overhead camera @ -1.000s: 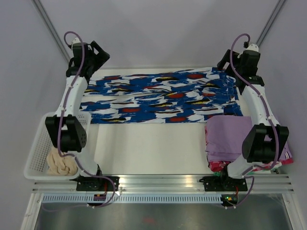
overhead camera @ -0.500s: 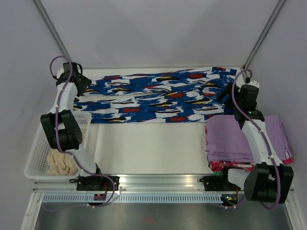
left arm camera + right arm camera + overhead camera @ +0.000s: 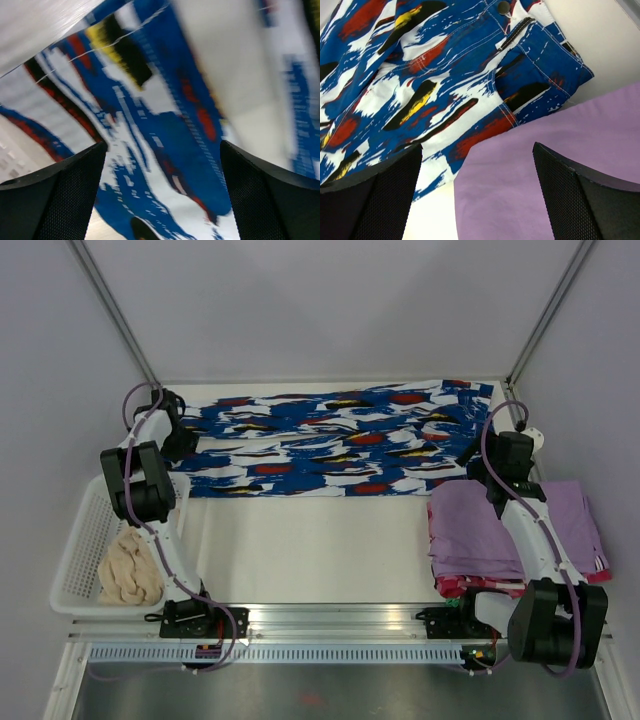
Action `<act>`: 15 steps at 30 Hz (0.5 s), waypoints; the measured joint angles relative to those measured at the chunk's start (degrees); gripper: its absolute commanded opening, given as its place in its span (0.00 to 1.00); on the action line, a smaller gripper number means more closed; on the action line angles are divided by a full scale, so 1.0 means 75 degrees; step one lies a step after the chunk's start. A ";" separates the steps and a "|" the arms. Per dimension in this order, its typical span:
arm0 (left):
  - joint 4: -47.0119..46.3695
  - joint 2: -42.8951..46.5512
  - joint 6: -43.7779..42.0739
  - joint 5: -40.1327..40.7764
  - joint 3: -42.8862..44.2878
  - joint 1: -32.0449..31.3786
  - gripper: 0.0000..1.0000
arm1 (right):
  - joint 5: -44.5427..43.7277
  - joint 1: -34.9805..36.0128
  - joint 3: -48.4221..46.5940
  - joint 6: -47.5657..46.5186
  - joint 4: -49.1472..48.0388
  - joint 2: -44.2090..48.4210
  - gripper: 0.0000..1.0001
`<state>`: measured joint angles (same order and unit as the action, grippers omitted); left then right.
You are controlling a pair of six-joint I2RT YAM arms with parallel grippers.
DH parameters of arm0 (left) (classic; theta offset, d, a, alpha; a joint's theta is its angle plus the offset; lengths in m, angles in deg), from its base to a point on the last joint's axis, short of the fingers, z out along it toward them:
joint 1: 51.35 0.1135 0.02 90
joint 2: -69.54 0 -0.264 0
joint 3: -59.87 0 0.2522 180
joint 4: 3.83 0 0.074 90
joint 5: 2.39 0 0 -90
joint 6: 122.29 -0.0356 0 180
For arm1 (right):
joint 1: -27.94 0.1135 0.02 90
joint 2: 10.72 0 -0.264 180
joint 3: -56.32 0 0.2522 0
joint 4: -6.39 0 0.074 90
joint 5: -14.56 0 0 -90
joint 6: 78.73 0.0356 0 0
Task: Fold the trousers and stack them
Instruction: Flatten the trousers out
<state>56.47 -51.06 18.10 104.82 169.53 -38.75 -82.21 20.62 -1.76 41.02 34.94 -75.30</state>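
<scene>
The trousers point(image 3: 330, 445) lie spread flat across the far half of the table point(image 3: 310, 550), reaching nearly from its left edge to its right one, legs side by side in a long band. The cloth is thin and its print is busy: royal blue, white and black brush-like streaks with red and yellow flecks. The waist end sits at the table's far right corner, where the right wrist view shows a dark round button point(image 3: 504, 7), a fly and a curved pocket edged in pale topstitching. The right gripper point(image 3: 477, 147) hangs over that waist end with its black mesh-textured fingers spread wide and nothing between them. The left gripper point(image 3: 162, 145) is over the leg end by the table's far left corner, jaws likewise parted and empty; its wrist view is blurred. On the table's near right part lies a stack of smooth lilac garments point(image 3: 500, 525), folded square, touching the waist end's corner. Against the table's left edge stands a white slotted plastic basket point(image 3: 75, 560) holding a cream fluffy bundle point(image 3: 128, 575).
</scene>
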 measured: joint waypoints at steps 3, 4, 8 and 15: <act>0.0090 0.0076 0.0122 0.0105 -0.0624 0.0087 0.99 | -0.0117 -0.0085 0.0000 0.0096 -0.0259 -0.0382 0.98; -0.0085 0.0119 0.0108 0.0102 -0.0766 0.0105 0.99 | -0.0140 -0.0111 0.0000 0.0122 -0.0347 -0.0510 0.98; -0.0131 0.0568 0.0219 0.0117 -0.0935 0.0102 0.99 | -0.0335 -0.0201 0.0000 0.0356 -0.0737 -0.1172 0.98; -0.0198 0.1204 0.0318 0.0172 -0.1271 0.0108 0.99 | -0.0557 -0.0364 -0.0114 0.0600 -0.1151 -0.2043 0.98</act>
<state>54.99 -42.03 20.48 106.11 160.00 -37.94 -86.38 17.89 -2.61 45.53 26.31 -90.62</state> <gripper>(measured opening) 0.990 0.979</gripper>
